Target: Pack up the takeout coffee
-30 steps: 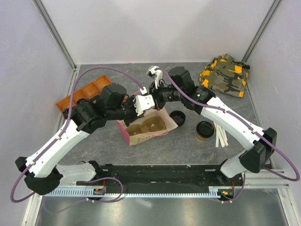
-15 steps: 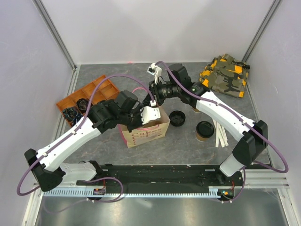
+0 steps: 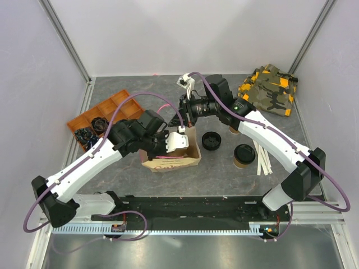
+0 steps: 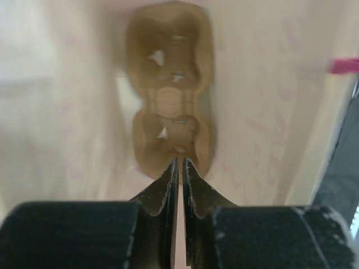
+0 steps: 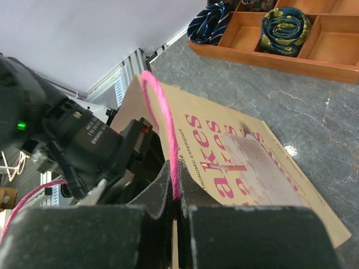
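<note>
Inward both arms bend; right hand (image 5: 175,204) clamps handle (image 5: 160,106), left hand (image 4: 179,166) reaches into bag (image 3: 174,161) (its opening).

Bright even light, blurry left-wrist view

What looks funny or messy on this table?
The paper bag sits tilted, the empty left gripper reaching into it, and held by its pink handle in the right gripper. A loose black lid lies beside it. By the takeout coffee, sticks lie fanned out.

I see an orange wooden divided tray (image 3: 115,106) far left holding rolled ties (image 3: 87,134), a camouflage-and-orange cloth bundle (image 3: 269,89) far right, and a loose round black plastic lid (image 3: 211,140) in the middle.
</note>
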You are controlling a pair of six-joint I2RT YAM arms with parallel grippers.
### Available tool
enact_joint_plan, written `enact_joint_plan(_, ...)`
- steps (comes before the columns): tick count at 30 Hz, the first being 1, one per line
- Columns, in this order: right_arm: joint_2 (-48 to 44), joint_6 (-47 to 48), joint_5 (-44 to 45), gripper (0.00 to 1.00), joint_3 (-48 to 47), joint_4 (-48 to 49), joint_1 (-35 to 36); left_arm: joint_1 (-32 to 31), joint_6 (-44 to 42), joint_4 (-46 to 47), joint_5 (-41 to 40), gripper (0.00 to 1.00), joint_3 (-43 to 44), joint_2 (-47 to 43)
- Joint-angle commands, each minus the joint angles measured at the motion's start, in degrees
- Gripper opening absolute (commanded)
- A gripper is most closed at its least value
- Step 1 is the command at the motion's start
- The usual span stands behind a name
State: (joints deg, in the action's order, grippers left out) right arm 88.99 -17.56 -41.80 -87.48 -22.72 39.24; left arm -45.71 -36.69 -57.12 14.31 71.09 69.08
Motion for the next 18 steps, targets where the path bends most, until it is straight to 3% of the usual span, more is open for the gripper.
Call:
enact_joint_plan(1, -2.15, 0.51, -0.91, 0.0, 0.47, 1.27, 0.04, 0.19, -5.14, -3.69, 1.34, 0.13, -0.51, 2.19)
enact_joint_plan(8, -3.03, 0.33, -1.27, 0.0, 1.35, 1.45, 0.13, 0.19, -4.45, 0.42, -4.35, 0.2, -1.74, 3.52)
enact_joint_plan(14, -3.65, 1.39, -0.65, 0.0, 1.88, 1.63, 0.13, 0.8, -2.43, 8.16, 1.69, 0.23, -0.87, -3.33)
enact_joint_plan(18, -4.26, 2.27, -0.39, 0.0, 2.4, 1.89, 0.13, 0.8, -0.05, 9.31, 0.64, 0.22, -0.6, -5.53)
